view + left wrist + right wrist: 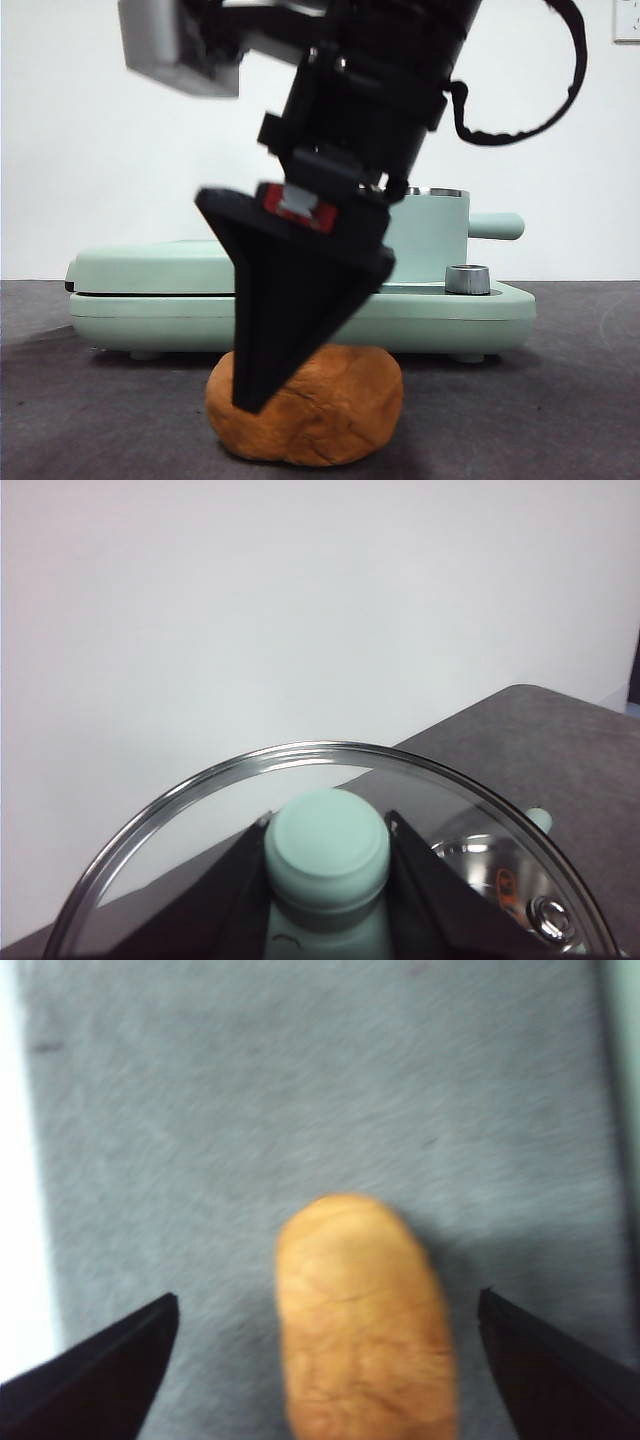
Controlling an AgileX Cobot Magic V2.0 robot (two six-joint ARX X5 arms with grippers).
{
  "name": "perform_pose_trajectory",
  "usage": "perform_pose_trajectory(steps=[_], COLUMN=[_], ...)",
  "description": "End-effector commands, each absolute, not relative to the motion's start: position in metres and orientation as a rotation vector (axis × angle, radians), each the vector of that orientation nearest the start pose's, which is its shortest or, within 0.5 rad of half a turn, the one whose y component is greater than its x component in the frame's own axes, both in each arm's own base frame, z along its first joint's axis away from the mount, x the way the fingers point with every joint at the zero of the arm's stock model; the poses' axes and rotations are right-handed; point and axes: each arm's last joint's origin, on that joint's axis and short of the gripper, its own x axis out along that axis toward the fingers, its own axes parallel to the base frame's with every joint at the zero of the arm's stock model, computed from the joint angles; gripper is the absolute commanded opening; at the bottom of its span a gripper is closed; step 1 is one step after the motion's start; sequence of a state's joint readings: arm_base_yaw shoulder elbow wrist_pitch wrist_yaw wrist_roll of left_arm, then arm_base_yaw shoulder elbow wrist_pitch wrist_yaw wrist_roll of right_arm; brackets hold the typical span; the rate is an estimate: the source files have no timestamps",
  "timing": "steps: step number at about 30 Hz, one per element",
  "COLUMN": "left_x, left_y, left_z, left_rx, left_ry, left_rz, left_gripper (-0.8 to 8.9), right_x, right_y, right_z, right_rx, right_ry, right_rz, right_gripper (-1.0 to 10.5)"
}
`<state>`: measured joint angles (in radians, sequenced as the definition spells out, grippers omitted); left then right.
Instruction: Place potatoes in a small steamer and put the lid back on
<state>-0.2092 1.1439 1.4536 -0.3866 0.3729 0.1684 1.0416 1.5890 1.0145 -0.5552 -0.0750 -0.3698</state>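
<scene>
- Lowering right gripper over the potato, which sits on the grey table in front of the grill plate; jaws wide apart, nothing held.
- I'd centre the jaws w/ potato midway, drop low, then close gently; the lump's rounded, may roll.
- Left gripper clamped on the lid knob, held up off the steamer.

Looks like a lab test bench here: bare white wall, grey felt-covered tabletop, one green cooker, nothing homely around.
</scene>
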Motion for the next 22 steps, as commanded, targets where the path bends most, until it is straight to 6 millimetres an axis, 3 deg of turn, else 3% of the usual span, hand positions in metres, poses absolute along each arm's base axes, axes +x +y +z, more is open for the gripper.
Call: perform_pose_trajectory(steps=[1, 5, 12, 18, 22], left_x=[0.21, 0.21, 0.209, 0.209, 0.209], left_y=[-0.053, -0.053, -0.053, -0.053, -0.053], left_z=[0.478, 0.477, 0.477, 0.477, 0.478], left_rx=[0.167, 0.166, 0.161, 0.162, 0.162], left_ry=[-0.016, -0.005, -0.004, -0.005, -0.006], left_rz=[-0.579, -0.576, -0.577, -0.577, -0.577], left_gripper=[0.1, 0.1, 0.1, 0.1, 0.1], right_x=[0.152, 0.152, 0.157, 0.151, 0.145], right_y=[0.27, 0.269, 0.262, 0.251, 0.231], right_z=[0.191, 0.19, 0.193, 0.216, 0.248], right_rx=[-0.871, -0.875, -0.879, -0.864, -0.835], right_ry=[0.89, 0.903, 0.912, 0.871, 0.8], right_rz=[1.206, 1.201, 1.158, 1.136, 1.039], right_gripper=[3.9, 2.7, 2.3, 2.2, 2.2])
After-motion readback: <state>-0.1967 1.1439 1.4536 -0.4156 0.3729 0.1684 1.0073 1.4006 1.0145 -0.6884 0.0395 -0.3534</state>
